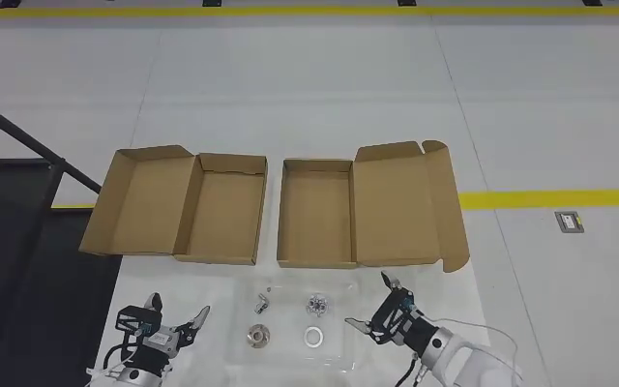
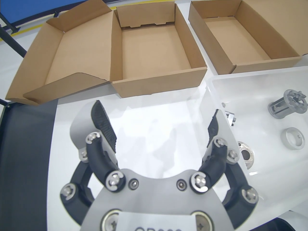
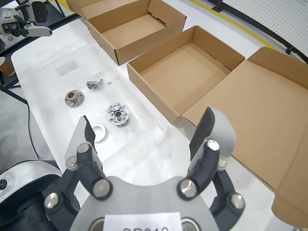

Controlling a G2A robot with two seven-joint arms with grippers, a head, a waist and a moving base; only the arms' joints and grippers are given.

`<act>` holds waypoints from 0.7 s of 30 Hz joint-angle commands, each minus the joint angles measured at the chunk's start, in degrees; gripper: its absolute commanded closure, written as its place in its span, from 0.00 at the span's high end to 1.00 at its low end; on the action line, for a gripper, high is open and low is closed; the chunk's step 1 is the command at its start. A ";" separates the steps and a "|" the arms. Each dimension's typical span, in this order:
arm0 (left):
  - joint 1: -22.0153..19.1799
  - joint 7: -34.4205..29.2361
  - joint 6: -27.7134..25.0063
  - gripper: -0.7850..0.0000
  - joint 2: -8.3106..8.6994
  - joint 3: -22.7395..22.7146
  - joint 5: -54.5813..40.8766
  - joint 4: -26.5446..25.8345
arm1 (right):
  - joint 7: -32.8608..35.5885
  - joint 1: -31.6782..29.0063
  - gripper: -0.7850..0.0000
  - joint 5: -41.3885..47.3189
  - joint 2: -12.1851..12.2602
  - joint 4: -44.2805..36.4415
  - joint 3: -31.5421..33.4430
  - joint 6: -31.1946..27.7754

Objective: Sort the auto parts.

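Metal ring [image 1: 314, 337], near right end effector [image 1: 368, 302]

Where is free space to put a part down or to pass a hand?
Both box floors are bare: left box, right box. The table is bare between the left claw and the clear tray. Crowded: the tray's middle, where four metal parts lie close.

Bracket [image 3: 94, 84], flanged bushing [image 3: 73, 98], toothed hub [image 3: 118, 114], plain ring [image 3: 99, 133] lie apart in clear tray [image 2: 240, 79]; open cardboard left box [image 3: 132, 32], right box [image 3: 182, 70] just behind.
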 commanded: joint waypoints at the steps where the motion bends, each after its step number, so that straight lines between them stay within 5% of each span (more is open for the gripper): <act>1: 0.00 0.00 0.00 1.00 0.00 0.00 0.00 0.00 | 0.02 0.01 1.00 -0.01 0.00 0.00 0.00 0.00; 13: 0.00 0.00 0.00 1.00 0.00 0.00 0.00 0.00 | 0.86 1.21 1.00 -0.07 -0.11 1.30 -1.68 -1.31; 21: 0.00 0.00 0.00 1.00 0.00 0.00 0.00 0.00 | 21.29 18.64 1.00 10.98 -2.86 12.30 -14.09 -1.30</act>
